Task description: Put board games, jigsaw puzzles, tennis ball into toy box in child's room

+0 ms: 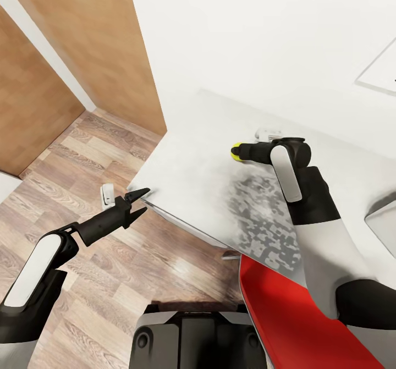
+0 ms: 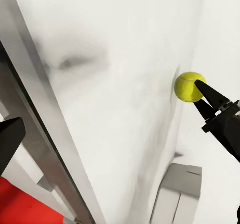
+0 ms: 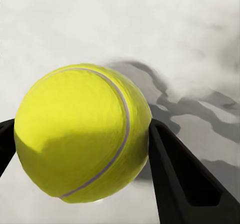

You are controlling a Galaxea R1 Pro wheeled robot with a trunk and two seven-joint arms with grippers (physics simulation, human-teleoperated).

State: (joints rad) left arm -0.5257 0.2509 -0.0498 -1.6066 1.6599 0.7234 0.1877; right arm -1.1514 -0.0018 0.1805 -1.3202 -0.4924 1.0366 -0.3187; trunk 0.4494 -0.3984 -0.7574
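Small yellow-green tennis ball [image 3: 82, 131] squeezed between the two black fingers of the right gripper [image 1: 237, 152], above the pale grey table top [image 1: 192, 160], out over its middle, away from the edges. Seen up close in the right wrist view, with a thin white seam curving across the ball and one dark finger [image 3: 185, 179] pressed on its side. Mottled grey patches lying on the table just behind it. Same ball [image 2: 189, 87] seen from the left wrist view, pinched at the tip of the right gripper [image 2: 200, 91].

Left gripper [image 1: 137, 203] hanging off the near corner of the table, over the brown wood-plank floor [image 1: 82, 154]. Black fingers spread apart, nothing between them.

Bright red flat thing [image 1: 291, 314] beside the near edge of the table, partly under the right arm. Cannot tell what it is. Wooden door [image 1: 99, 44] standing past the far left side of the table, next to the white wall [image 1: 247, 28].
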